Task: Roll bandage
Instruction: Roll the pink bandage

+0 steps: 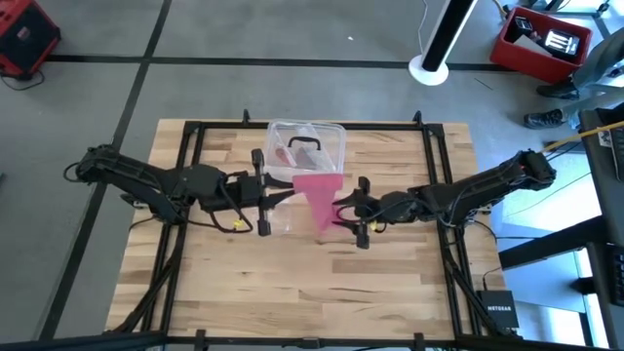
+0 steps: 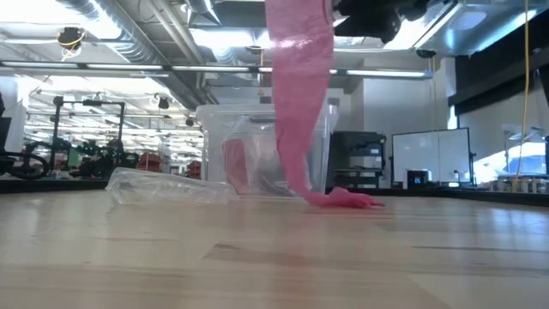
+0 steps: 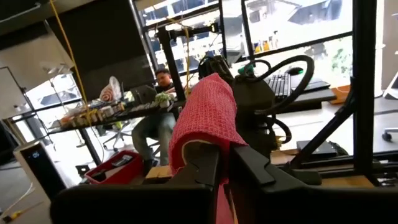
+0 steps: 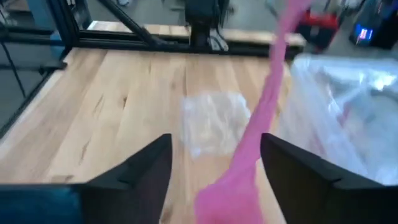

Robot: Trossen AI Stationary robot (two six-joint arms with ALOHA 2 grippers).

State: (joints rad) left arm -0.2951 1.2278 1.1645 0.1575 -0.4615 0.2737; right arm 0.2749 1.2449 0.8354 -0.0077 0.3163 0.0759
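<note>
Hanging from above, the pink bandage (image 2: 299,112) drops as a long strip to the wooden table (image 2: 274,257), its lower end lying crumpled on the boards just in front of the clear plastic box (image 2: 257,146). In the high view the strip (image 1: 319,195) shows as a pink wedge near mid-table, wide next to the box (image 1: 305,149) and narrowing toward the bottom of the frame. The left gripper (image 1: 261,192) sits just left of the fabric, w/ the arm reaching in from the table's left edge; its wrist cam shows its fingers (image 3: 205,177) set narrowly, w/ the pink mesh fabric (image 3: 206,121) bunched betw. them and rising above, so it's clamped on the upper part of the strip. The right gripper (image 1: 359,216) is just right of the strip's narrow end, arm coming from the right edge. Its wrist cam shows its fingers (image 4: 143,168) spread wide, w/ the bandage (image 4: 255,137) running down betw. them and touching neither that can be seen. A crumpled clear wrapper (image 4: 213,121) lies flat on the table beyond that gripper; the low view has it (image 2: 167,186) left of the box. The box holds some reddish and dark items, too unclear to name. Behind the table, the left wrist cam catches a person (image 3: 155,112) seated at a desk, plus a red bin (image 3: 121,167) on the floor.
</note>
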